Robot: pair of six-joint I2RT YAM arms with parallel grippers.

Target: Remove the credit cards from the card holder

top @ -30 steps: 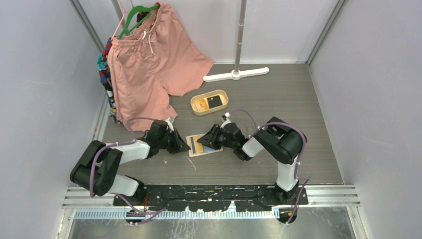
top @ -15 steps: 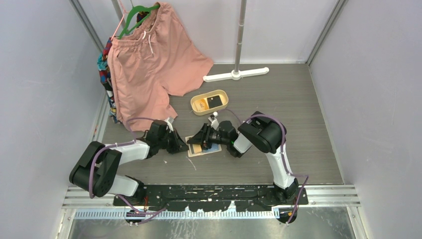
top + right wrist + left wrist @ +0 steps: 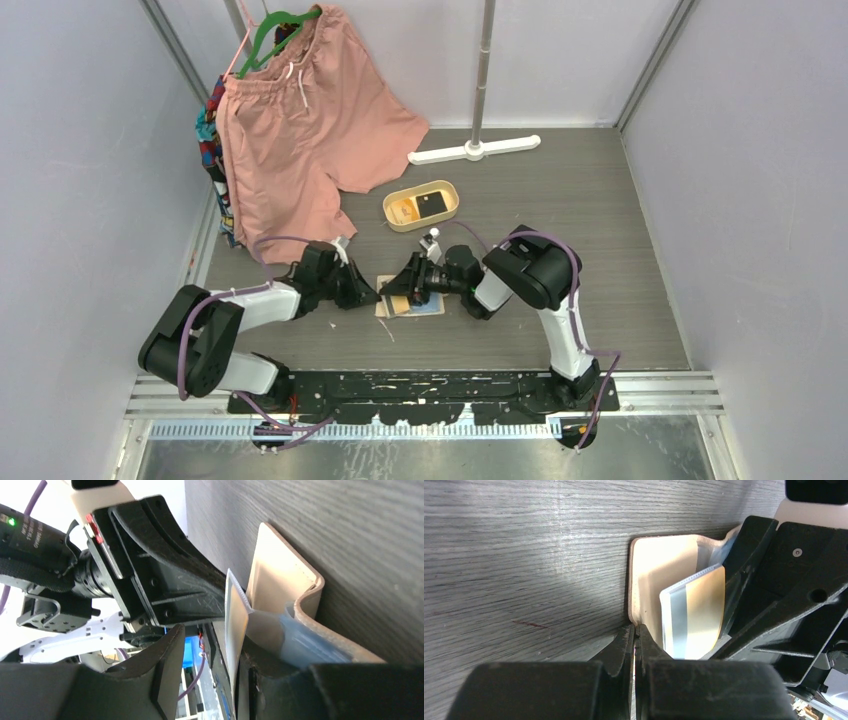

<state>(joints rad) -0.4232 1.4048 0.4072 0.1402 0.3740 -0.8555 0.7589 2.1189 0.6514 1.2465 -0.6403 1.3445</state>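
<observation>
Left gripper [image 3: 634, 632] looks fully closed from my end, tips touching the near edge of the card holder [image 3: 659, 570]; can't tell if it's pinching the leather or just pressing on it; the holder lies open on the table [image 3: 524, 555] between the two arms; an orange-tinted card [image 3: 706, 610] sticks up tilted out of it; right gripper [image 3: 210, 652] has its jaws apart with that card between them, up against one finger; a black card [image 3: 433, 203] and an orange card [image 3: 402, 209] sit in the tan tray [image 3: 449, 190] further back.
</observation>
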